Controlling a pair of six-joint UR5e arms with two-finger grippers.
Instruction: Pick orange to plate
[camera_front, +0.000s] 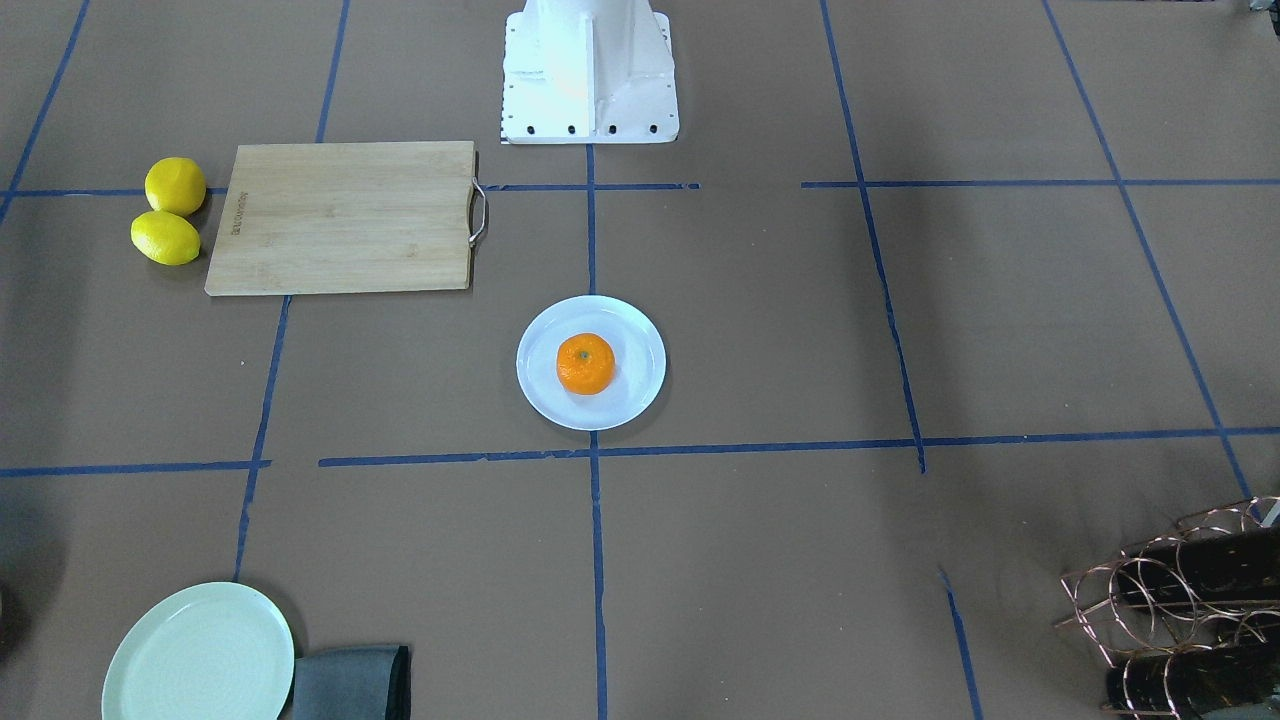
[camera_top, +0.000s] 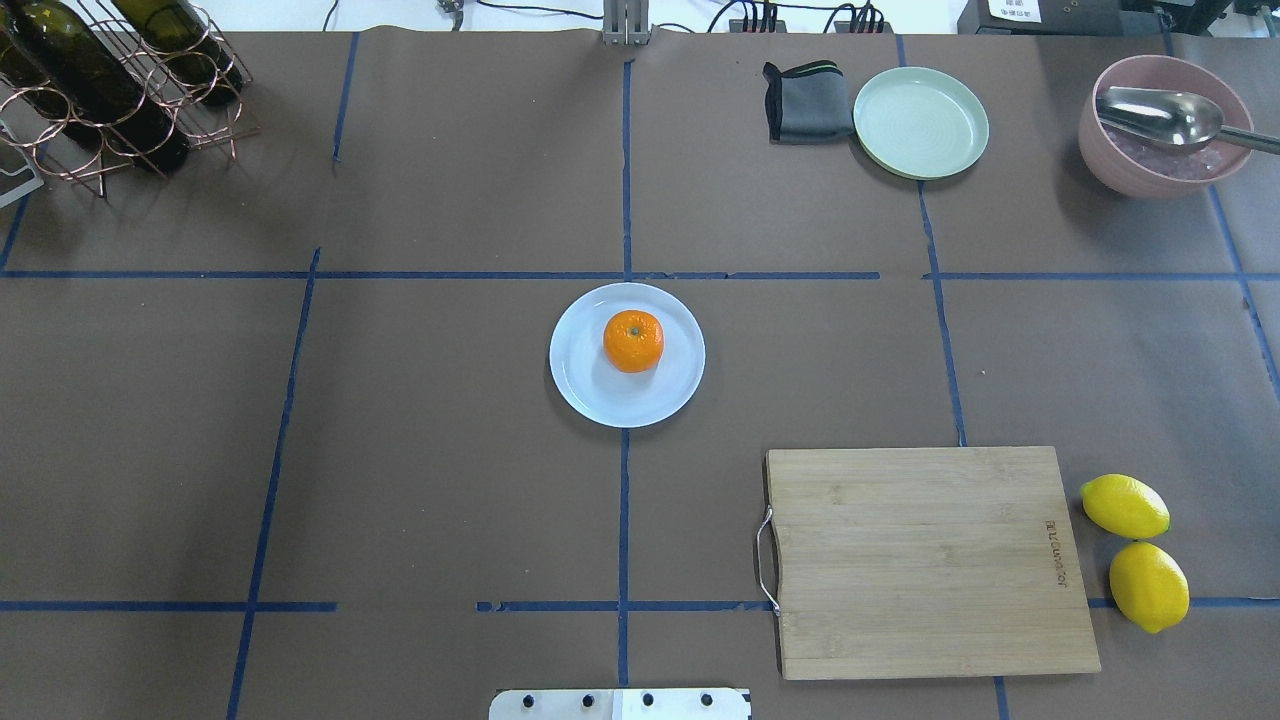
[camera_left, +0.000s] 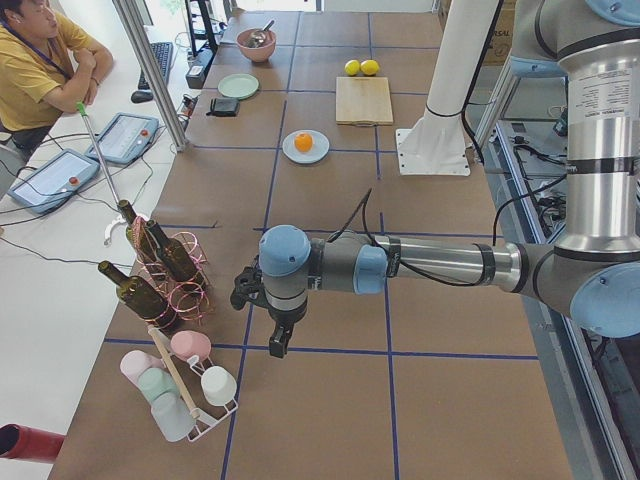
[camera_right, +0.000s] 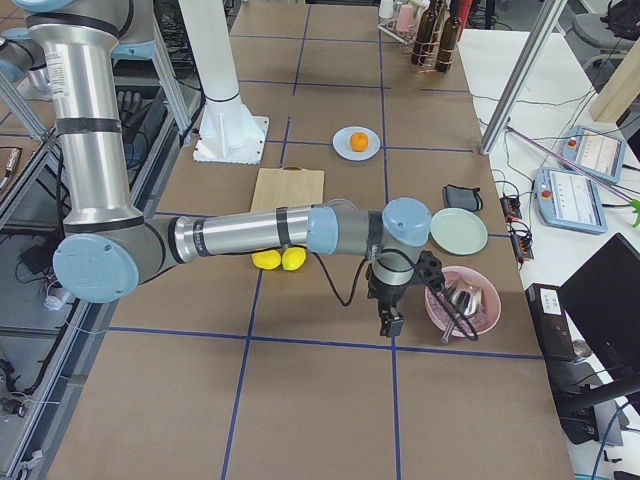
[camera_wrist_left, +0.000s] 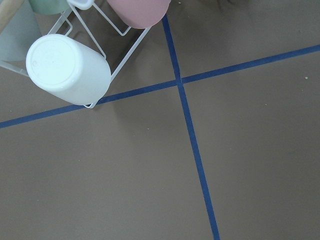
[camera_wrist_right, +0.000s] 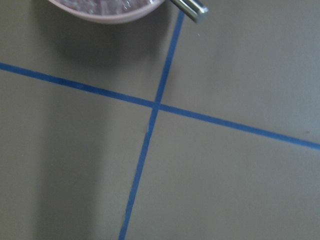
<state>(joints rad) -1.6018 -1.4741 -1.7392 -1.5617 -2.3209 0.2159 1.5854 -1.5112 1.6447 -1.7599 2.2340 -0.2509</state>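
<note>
The orange rests on the plate, so the job looks done. My left fingers and right fingers hang at opposite tabletop ends, clenched or released I cannot tell.

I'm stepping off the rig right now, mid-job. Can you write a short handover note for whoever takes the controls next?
Left gripper: out at the table's end, over bare table near a white cup; open or shut cannot be told.
Right gripper: at the other end, beside the pink bowl; state cannot be told either.
Orange: sitting on the white plate, mid-table.
Done: orange is on the plate.
Left: nothing apparent.
</note>
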